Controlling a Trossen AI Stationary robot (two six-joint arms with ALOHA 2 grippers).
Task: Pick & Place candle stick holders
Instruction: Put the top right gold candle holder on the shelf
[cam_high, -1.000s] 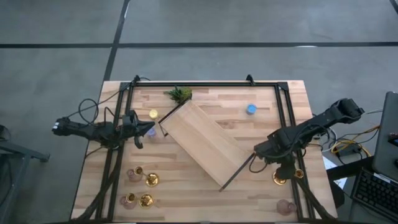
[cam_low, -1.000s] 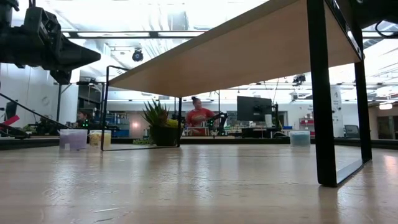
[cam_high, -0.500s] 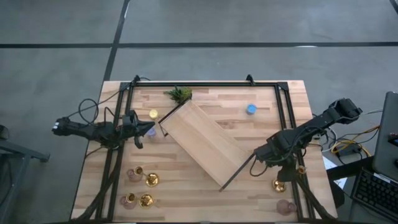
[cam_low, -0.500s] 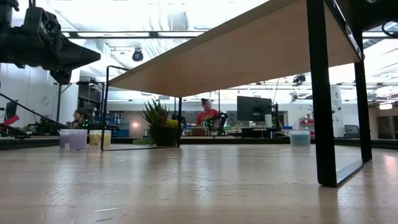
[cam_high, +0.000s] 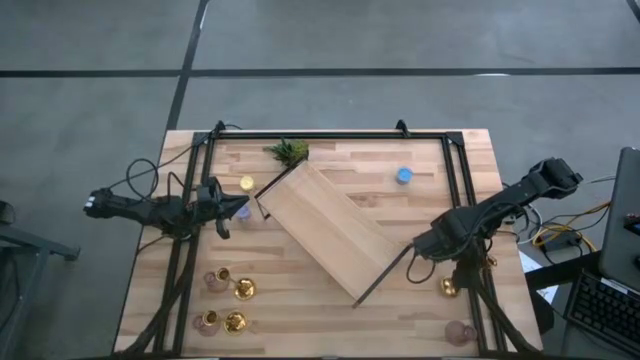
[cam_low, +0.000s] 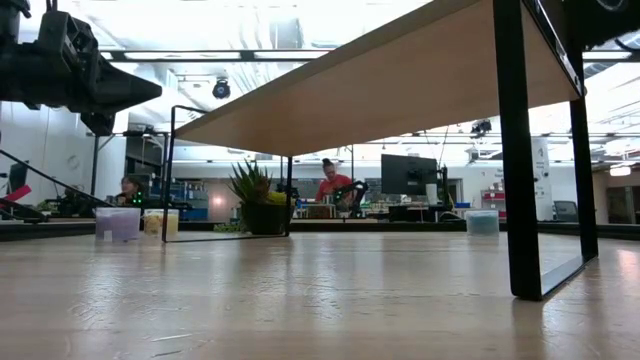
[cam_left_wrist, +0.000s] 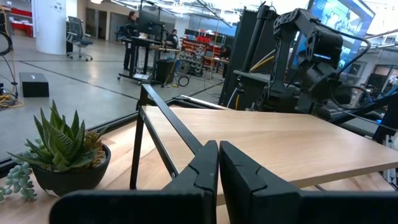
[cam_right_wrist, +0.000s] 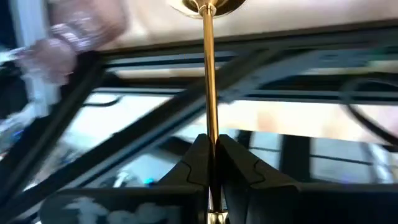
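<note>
The gold candlestick (cam_right_wrist: 208, 74) in play sits at about four o'clock on the bench (cam_high: 330, 310), just inside the black frame on the right side, and the right hand (cam_right_wrist: 209, 163) has its fingers pinched together on the slim stem — the right wrist view shows the stem running straight between the two dark fingers, with the round base at its far end. In the high view that candlestick (cam_high: 449, 288) shows as a gold glint just beside the right hand (cam_high: 440, 262). A pinkish glass cup (cam_high: 459, 332) stands near it toward five o'clock, at the bench's front right corner. At about seven o'clock four other holders are grouped: a gold candlestick (cam_high: 244, 289) beside a pink cup (cam_high: 214, 280), and a second gold one (cam_high: 235, 322) beside a pink cup (cam_high: 204, 321). That cluster looks like the collected set, so I judge two pairs done, with this candlestick gripped but not yet carried and the last cup still to fetch. The left hand (cam_left_wrist: 218, 163) waits near nine o'clock with its fingers shut on nothing, pointing toward the slanted wooden shelf (cam_high: 330, 228) at the centre. A green plant (cam_high: 289, 151) at twelve o'clock and the yellow (cam_high: 246, 183) and blue (cam_high: 403, 176) tealights lie apart — not part of the job.
</note>
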